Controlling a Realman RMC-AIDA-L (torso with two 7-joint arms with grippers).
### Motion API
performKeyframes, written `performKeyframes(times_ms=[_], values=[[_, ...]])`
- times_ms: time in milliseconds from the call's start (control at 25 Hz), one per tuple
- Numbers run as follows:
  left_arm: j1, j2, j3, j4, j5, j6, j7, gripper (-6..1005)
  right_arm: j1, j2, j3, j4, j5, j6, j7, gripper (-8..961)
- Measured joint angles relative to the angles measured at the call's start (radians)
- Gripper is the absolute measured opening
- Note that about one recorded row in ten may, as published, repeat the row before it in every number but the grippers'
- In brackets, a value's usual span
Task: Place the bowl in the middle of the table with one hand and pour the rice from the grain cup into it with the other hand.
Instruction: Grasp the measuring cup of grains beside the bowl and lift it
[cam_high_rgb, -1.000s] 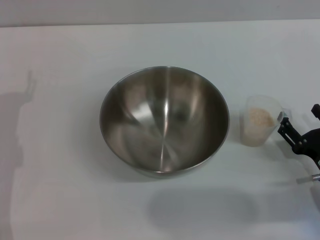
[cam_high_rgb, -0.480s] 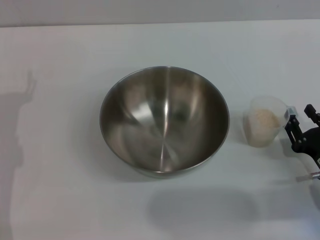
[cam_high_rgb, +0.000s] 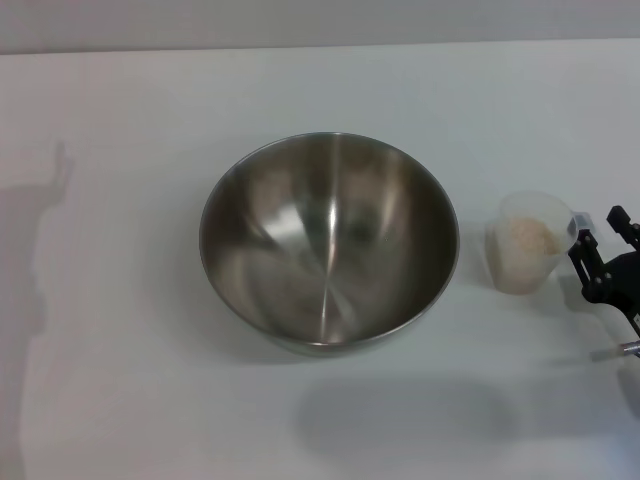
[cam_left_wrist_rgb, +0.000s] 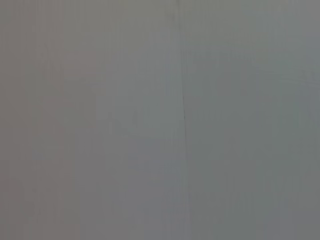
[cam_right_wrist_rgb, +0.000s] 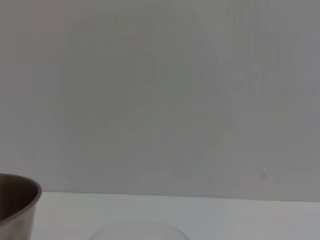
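The bowl (cam_high_rgb: 328, 243), large and shiny steel, sits upright and empty at the middle of the table (cam_high_rgb: 130, 400). To its right stands the grain cup (cam_high_rgb: 530, 256), small and translucent, with pale rice (cam_high_rgb: 530, 238) inside. My right gripper (cam_high_rgb: 600, 230) is at the table's right edge, its black fingers closing around the cup's handle tab. The right wrist view shows a sliver of the bowl (cam_right_wrist_rgb: 17, 200) and the faint rim of the cup (cam_right_wrist_rgb: 140, 231). My left gripper is out of view; its wrist view shows only a grey surface.
A grey wall (cam_high_rgb: 320, 20) runs behind the table's far edge. Arm shadows lie on the left side and front of the white tabletop.
The right gripper's fingers have partly closed at the cup's handle. The cup has shifted a little to the right with them. The bowl has not moved.
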Motion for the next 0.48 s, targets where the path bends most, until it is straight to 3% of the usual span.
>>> performKeyframes(times_ms=[280,400,480], values=[[0.001,0.000,0.007,0.001,0.001,0.000,-0.001,829,0.002,0.002,0.000,0.000,0.000,-0.004,-0.001,436],[0.001,0.000,0.007,0.001,0.001,0.000,-0.001,829,0.002,0.002,0.000,0.000,0.000,-0.003,-0.001,204],[0.003,0.000,0.008,0.001,0.000,0.000,-0.001,829,0.002,0.002,0.000,0.000,0.000,-0.004,-0.001,130]])
